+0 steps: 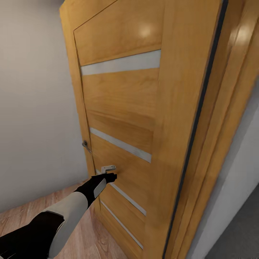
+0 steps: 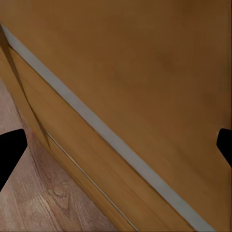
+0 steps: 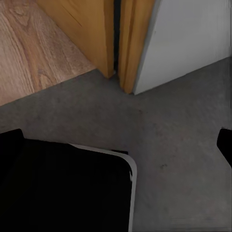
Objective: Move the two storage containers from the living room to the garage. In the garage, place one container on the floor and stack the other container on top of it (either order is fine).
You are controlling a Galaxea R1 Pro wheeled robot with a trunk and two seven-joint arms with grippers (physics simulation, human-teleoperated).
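Neither orange-red storage container is in view. My left arm reaches out to a honey-coloured wooden door (image 1: 144, 108) with pale horizontal strips. My left gripper (image 1: 108, 176) is at the door's lower panel, below the metal handle (image 1: 85, 145). In the left wrist view the left gripper (image 2: 116, 150) is open, its dark fingertips (image 2: 9, 152) far apart at the picture's edges, with the door panel close in front. The right gripper (image 3: 116, 140) hangs low, open and holding nothing, over the dark grey concrete floor (image 3: 183, 135).
The door stands ajar, its frame (image 1: 223, 126) on the right with a dark gap along it. A pale wall (image 1: 32, 108) is to the left, above light wood planks (image 1: 72, 196). Grey concrete (image 1: 237, 233) begins past the frame. A black robot part (image 3: 67, 188) lies under the right gripper.
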